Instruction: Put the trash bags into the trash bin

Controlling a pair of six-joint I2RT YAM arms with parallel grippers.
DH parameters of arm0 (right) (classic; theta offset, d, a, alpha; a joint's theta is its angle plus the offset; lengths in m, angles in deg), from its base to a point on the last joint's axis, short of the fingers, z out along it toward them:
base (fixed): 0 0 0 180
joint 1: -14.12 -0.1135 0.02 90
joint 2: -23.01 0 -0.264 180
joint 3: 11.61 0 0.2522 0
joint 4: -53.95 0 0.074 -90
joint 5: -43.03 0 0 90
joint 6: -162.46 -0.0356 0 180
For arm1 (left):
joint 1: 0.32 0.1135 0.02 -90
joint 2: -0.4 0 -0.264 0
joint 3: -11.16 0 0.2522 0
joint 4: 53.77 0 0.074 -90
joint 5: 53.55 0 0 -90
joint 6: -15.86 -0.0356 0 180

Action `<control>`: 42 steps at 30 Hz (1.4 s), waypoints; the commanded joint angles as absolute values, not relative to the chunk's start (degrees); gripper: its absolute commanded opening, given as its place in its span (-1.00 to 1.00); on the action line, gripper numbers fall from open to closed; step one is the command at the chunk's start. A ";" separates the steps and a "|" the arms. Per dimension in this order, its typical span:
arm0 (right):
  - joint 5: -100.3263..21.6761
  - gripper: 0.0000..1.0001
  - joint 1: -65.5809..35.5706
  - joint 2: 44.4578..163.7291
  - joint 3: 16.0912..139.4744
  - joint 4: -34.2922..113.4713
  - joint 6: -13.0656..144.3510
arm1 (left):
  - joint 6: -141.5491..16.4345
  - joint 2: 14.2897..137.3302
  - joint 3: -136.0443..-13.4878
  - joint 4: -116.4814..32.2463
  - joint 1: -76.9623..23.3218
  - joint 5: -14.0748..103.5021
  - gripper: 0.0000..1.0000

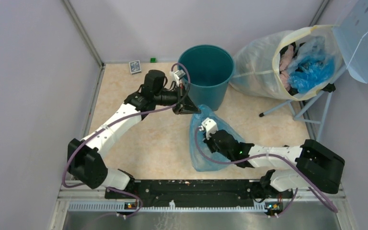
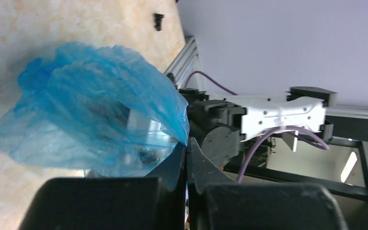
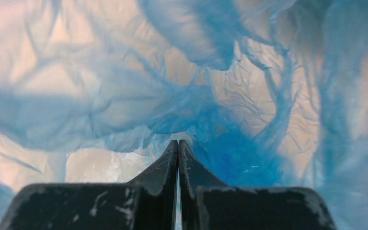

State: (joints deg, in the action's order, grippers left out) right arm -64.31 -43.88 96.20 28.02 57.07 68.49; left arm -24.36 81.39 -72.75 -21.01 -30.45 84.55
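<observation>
The light-blue trash bag [image 1: 202, 160] lies stretched over the table in front of the dark-teal trash bin [image 1: 214, 96]. My left gripper [image 1: 192, 109] is shut on the bag's top corner, right beside the bin's near wall. In the left wrist view the bag [image 2: 96, 110] fans out from the shut tips of the left gripper [image 2: 187, 143]. My right gripper [image 1: 206, 140] is wrapped in the bag's film. In the right wrist view the right gripper [image 3: 178, 142] is shut, with blue folds of the bag [image 3: 124, 96] drawn to its tip.
A large cloudy-white sack [image 1: 256, 62] holding cloth and blue plastic hangs on a stand at back right; the stand's legs [image 1: 287, 108] reach onto the table. A pale-blue perforated panel [image 1: 364, 38] is above it. A small box [image 1: 134, 66] and a green block [image 1: 153, 60] sit at the back wall.
</observation>
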 commanded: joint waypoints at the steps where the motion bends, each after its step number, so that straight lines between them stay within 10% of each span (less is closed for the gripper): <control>1: -65.82 -1.00 -46.26 97.99 28.32 63.68 70.50 | -15.96 82.11 -75.51 -31.29 -29.02 90.54 -1.00; 24: -49.56 -1.00 -40.94 103.42 31.95 60.88 54.15 | -1.37 79.89 -84.64 -49.08 -29.01 108.48 -1.00; 42: -70.20 -1.00 -38.51 95.34 72.80 30.12 66.03 | -4.76 79.19 -103.94 -56.30 -29.24 111.54 -1.00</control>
State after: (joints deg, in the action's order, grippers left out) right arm -66.21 -40.79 93.40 62.83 36.24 63.53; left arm -3.59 81.02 -96.75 -51.26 -29.10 110.30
